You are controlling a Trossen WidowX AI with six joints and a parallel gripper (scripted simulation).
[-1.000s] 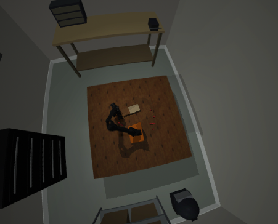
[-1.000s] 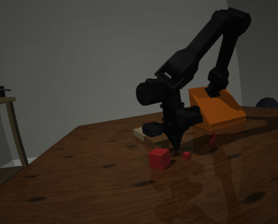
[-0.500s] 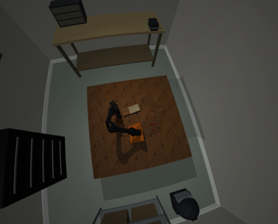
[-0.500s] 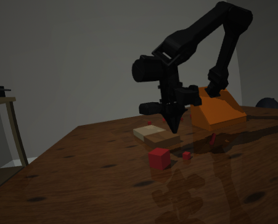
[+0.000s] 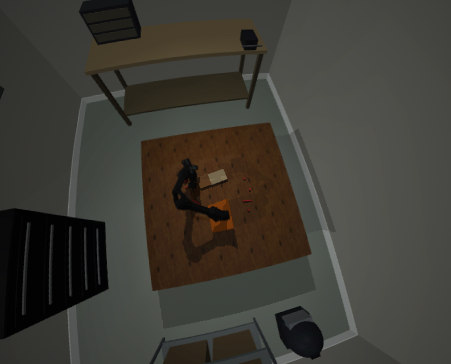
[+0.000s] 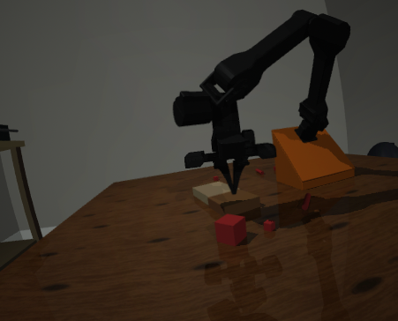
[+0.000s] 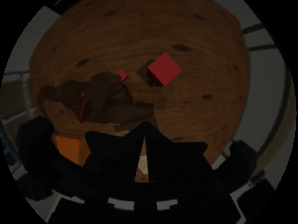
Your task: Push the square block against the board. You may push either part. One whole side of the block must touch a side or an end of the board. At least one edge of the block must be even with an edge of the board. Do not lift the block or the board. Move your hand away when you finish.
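Observation:
A flat brown piece, apparently the square block [image 5: 206, 182] [image 6: 246, 197], lies against a longer pale piece, apparently the board [image 5: 218, 176] [image 6: 211, 189]. Their facing sides look in contact, and their near long edges in the exterior view look in line; a small gap or offset cannot be ruled out. The pale board also shows between the fingers in the wrist view [image 7: 144, 164]. My gripper [image 6: 234, 192] [image 7: 145, 123] is shut and empty, pointing down. Its tips appear over the brown block; whether they touch it cannot be told. In the top view the arm hides the tips.
A red cube [image 6: 230, 230] [image 7: 164, 69] stands on the exterior camera's side of the block, with a small red piece [image 6: 269, 225] [image 7: 123, 76] and a red rod [image 6: 306, 201] [image 7: 85, 110] nearby. An orange wedge [image 6: 313, 160] [image 7: 69, 146] stands under the arm's base. More small red pieces lie beyond.

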